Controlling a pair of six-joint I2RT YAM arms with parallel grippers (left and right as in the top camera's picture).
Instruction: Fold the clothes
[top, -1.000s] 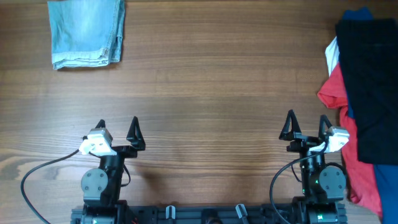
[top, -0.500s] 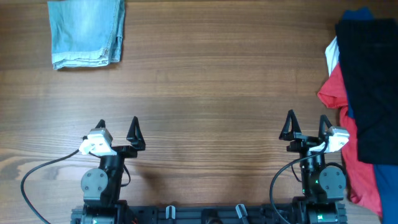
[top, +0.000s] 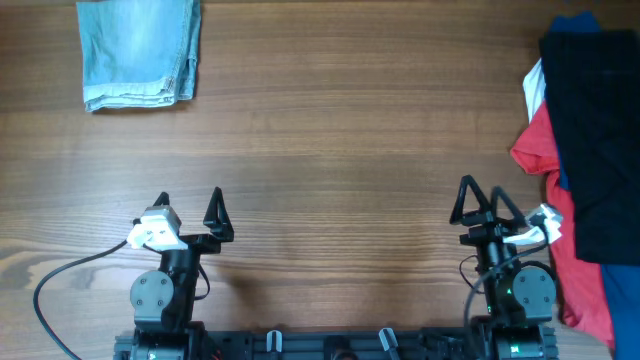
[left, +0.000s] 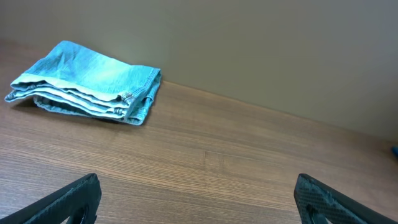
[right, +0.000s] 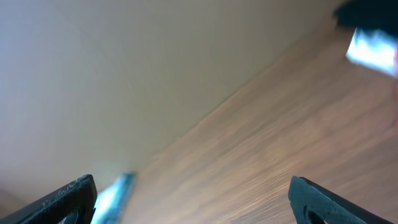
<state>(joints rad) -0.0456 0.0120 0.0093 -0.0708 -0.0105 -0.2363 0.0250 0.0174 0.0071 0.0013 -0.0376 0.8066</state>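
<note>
Clothes pile (top: 535, 150) topped by one black garment (top: 600, 140), one folded denim piece (top: 140, 50), left tool (top: 189, 196) and right tool (top: 480, 188) both open

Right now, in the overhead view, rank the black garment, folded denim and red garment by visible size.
1. black garment, though cropped by the frame
2. folded denim
3. red garment, largely covered

Soft, even, fairly bright light fills the overhead and left wrist views, both sharp, with only a faint shadow under the folded denim (left: 87, 81) and a weak sheen on the table (top: 330, 150), while the right wrist view is smeared by heavy blur throughout.
</note>
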